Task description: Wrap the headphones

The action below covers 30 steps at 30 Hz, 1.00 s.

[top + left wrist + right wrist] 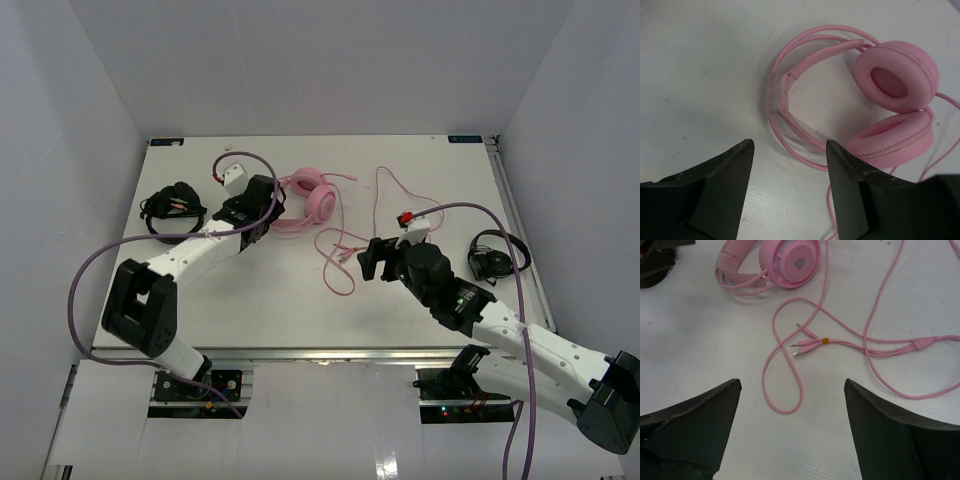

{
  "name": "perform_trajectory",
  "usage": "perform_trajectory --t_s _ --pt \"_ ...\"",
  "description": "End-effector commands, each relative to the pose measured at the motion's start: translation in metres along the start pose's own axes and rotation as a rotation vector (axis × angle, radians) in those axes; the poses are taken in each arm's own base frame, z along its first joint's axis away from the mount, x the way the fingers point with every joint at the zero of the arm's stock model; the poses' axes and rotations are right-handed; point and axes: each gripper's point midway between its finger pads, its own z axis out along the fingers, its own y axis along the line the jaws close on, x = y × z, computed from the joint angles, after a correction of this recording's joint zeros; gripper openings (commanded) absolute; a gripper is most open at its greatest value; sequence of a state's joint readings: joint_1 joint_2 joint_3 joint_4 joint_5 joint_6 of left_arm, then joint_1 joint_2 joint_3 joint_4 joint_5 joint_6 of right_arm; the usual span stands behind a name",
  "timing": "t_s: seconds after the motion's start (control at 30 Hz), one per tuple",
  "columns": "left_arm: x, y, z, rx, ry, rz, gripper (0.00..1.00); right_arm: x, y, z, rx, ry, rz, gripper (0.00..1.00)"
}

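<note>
The pink headphones (312, 203) lie on the white table at the back centre, ear cups stacked and headband toward the left. In the left wrist view the ear cups (895, 75) and the headband (790, 85) lie just ahead of the fingers. The thin pink cable (345, 240) trails loose to the right and front, with loops and plug ends (807, 344). My left gripper (265, 195) is open and empty, right beside the headband. My right gripper (372, 258) is open and empty, just right of the cable loop (785, 390).
A black headset (172, 208) lies at the left side of the table. Another black headset (495, 255) lies at the right, near the table's right edge. White walls enclose the table on three sides.
</note>
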<state>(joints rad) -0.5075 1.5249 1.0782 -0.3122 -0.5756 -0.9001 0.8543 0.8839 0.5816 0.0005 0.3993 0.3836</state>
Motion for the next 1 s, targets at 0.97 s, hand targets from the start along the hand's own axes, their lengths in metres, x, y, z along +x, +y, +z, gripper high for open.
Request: perform_trajectory --t_s 0.97 --pt "0.029 0.008 0.105 -0.003 0.347 0.102 0.65 -0.023 0.015 -0.01 -0.073 -0.061 0.005 0.92"
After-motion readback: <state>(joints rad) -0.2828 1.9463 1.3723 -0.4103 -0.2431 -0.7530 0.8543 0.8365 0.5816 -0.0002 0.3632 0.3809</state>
